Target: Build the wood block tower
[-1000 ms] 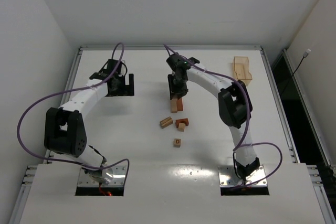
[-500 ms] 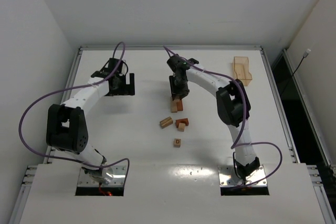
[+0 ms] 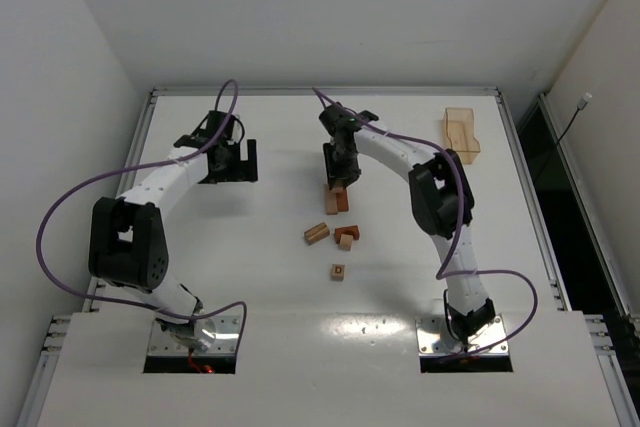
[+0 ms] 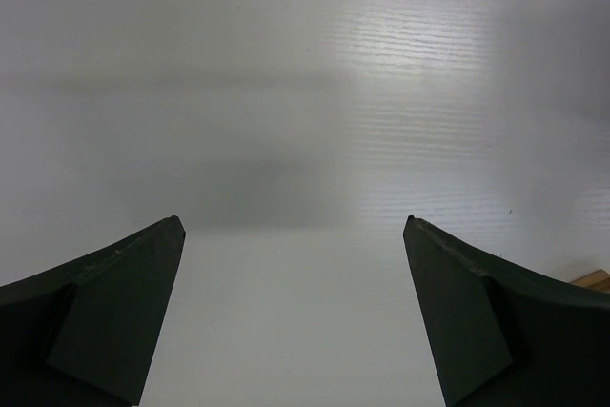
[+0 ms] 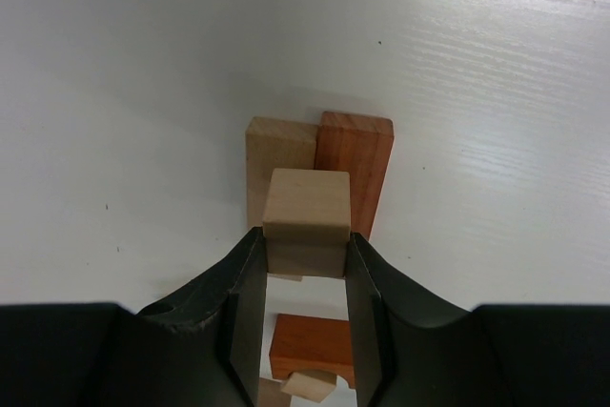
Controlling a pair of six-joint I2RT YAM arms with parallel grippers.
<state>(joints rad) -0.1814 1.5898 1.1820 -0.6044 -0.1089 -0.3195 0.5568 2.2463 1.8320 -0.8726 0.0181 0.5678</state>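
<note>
Right gripper (image 5: 305, 247) pinching a light tan cube (image 5: 307, 214) over a two-bar base.

From my right wrist view the jaws are partly closed, one finger flat on each side of the cube. The cube sits just past the fingertips, over the seam of a tan bar (image 5: 279, 154) and a reddish-brown bar (image 5: 355, 154) that lie side by side and touch. I cannot tell whether the cube rests on them. Back toward the wrist, between the fingers, a reddish-brown arch (image 5: 319, 342) lies on the table (image 5: 143, 92). Overhead, a lettered cube (image 3: 338, 271) lies well nearer the arm bases. My left gripper (image 4: 294, 235), well off to the left of the blocks, is spread wide with nothing between its fingers.
</note>
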